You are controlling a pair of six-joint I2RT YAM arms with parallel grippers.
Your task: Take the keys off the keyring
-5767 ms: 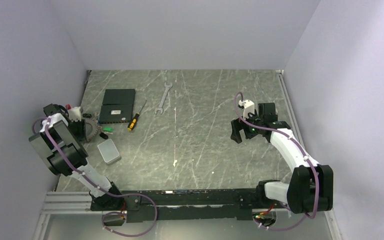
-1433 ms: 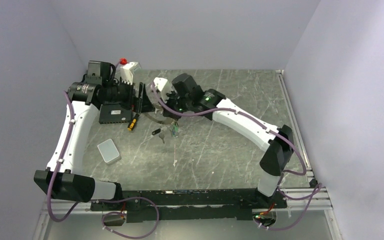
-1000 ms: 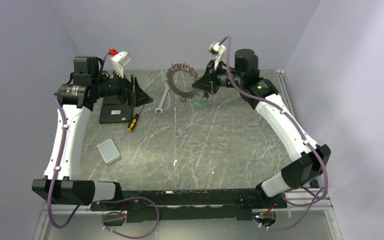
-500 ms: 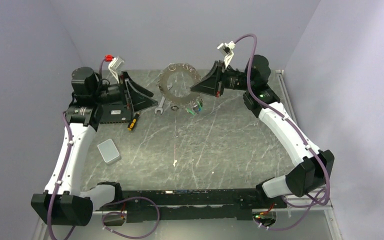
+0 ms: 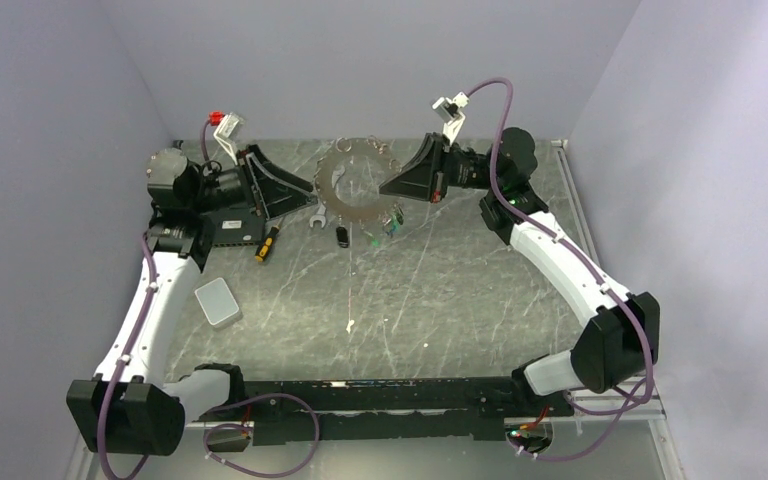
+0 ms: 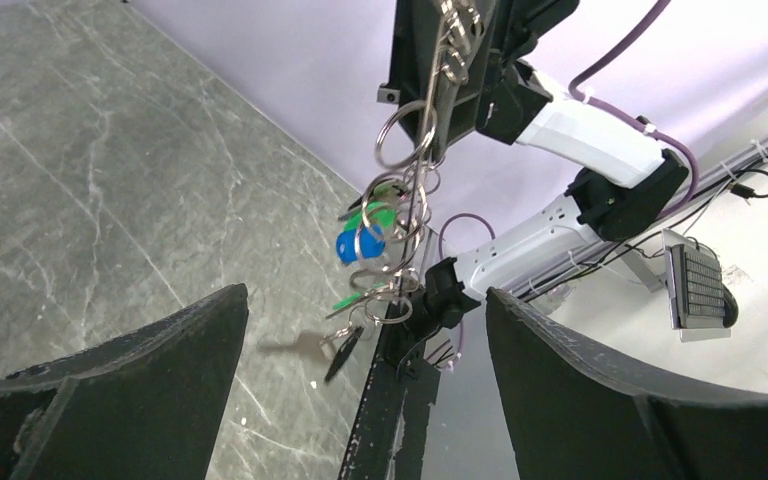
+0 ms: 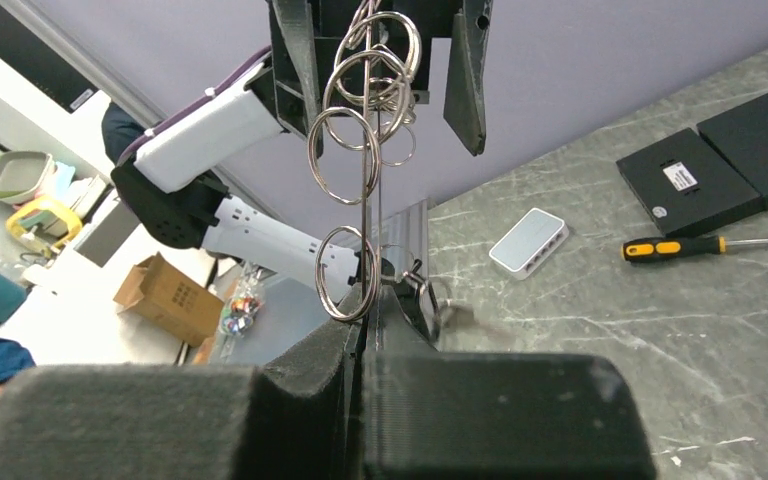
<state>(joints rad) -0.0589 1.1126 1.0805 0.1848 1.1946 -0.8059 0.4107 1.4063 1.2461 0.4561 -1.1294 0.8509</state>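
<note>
The keyring (image 5: 355, 185), a large thin dark-grey hoop with small rings strung on its rim, hangs in the air over the back of the table. My right gripper (image 5: 385, 190) is shut on its right edge; in the right wrist view the hoop (image 7: 372, 200) runs edge-on into the closed jaws (image 7: 370, 340). The keys (image 5: 392, 222), green and blue, dangle from the hoop's lower right, with a black fob (image 5: 343, 236) beside them. My left gripper (image 5: 310, 192) stands open just left of the hoop, touching nothing. Its wrist view shows the keys (image 6: 365, 235) ahead of its spread fingers (image 6: 140, 380).
A silver wrench (image 5: 317, 218) lies under the hoop. To its left are a yellow-handled screwdriver (image 5: 267, 243) and black boxes (image 5: 232, 225). A small pale box (image 5: 218, 302) sits nearer the front left. Pale walls close in the table on three sides.
The right gripper has carried the keyring leftward, turning it to face the camera. The left gripper has swung in close to the hoop's left edge.
</note>
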